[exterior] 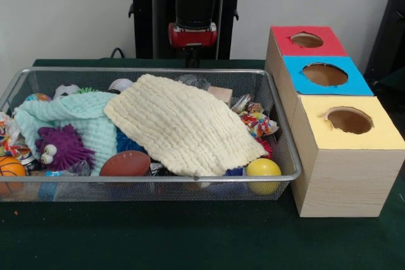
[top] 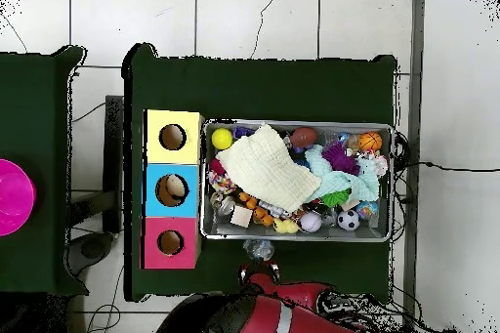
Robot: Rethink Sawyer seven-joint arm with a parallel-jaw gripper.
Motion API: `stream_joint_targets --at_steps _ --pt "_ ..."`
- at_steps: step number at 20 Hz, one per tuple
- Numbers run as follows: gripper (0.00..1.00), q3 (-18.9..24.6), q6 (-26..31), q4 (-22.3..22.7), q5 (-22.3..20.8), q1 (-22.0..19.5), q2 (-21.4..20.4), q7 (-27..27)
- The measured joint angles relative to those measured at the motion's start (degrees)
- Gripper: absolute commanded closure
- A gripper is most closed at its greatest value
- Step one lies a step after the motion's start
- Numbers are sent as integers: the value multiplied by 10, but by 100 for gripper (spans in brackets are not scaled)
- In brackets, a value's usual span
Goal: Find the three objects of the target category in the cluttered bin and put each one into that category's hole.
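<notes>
While the arm hangs back behind the bin, we log the scene:

Gripper: gripper sits behind the far rim of the wire bin, outside it; it's closed, holds nothing we can see.
Cover: cream cloth lies over the bin's middle; mint cloth beside it, partly tucked under.
Visible toys: yellow ball, brown football, purple spiky toy, basketball, soccer ball.
Targets: category isn't given, so we can't name the three objs; some prob. hidden under the cloths.
Holes: red box, blue box, yellow box in a row touching the bin's end.
Risk 1: a grab thru the cream cloth could snag fabric, drag toys out over the rim.
Risk 2: balls are round, smooth; a pinch off-centre could squirt them away.
Risk 3: boxes sit side by side, so a small aim error means wrong hole.
</notes>
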Motion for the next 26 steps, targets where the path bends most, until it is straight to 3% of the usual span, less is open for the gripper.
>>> stream_joint_targets --at_steps 14,26 --pt "100 17 43 2 0 -13 -34 0" --pt "100 17 43 2 0 -13 -27 0"
